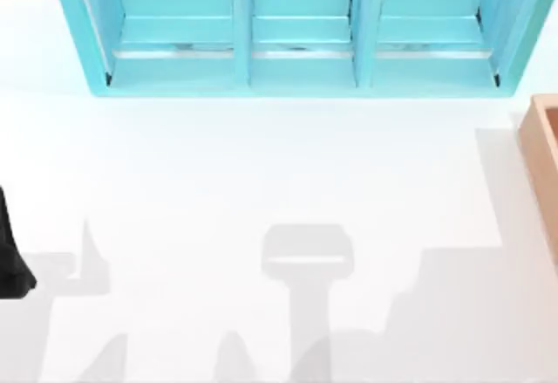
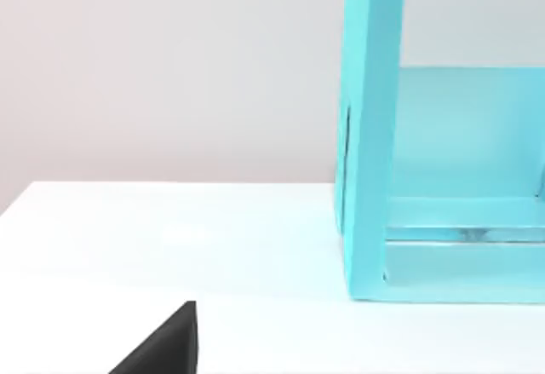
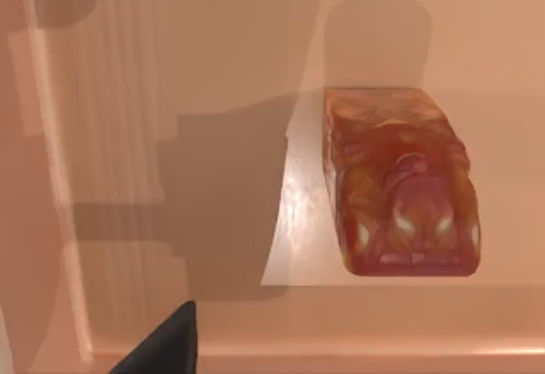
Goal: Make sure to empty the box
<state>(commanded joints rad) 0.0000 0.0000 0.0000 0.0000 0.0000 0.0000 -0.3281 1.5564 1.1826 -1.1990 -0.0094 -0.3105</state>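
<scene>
From above, the box is sitting at three o'clock, cut by the table's right edge, so my right arm is judged nearer. My left arm is idling at nine o'clock.

The left wrist view is facing the turquoise shelf unit.

The right wrist view is looking into the box at a reddish-orange block, lengthwise away from the camera; whether the right gripper's fingers are apart, I cannot tell.

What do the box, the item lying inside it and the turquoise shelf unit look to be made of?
The box: light tan with thick plain walls, apparently smooth wood or board, the inside faintly glossy. The item inside it: a reddish-orange block with rounded edges and bright highlights, possibly glossy plastic or a wrapped pack; the print is unreadable. The shelf unit: uniform turquoise, probably painted wood or plastic, with a soft sheen.
</scene>
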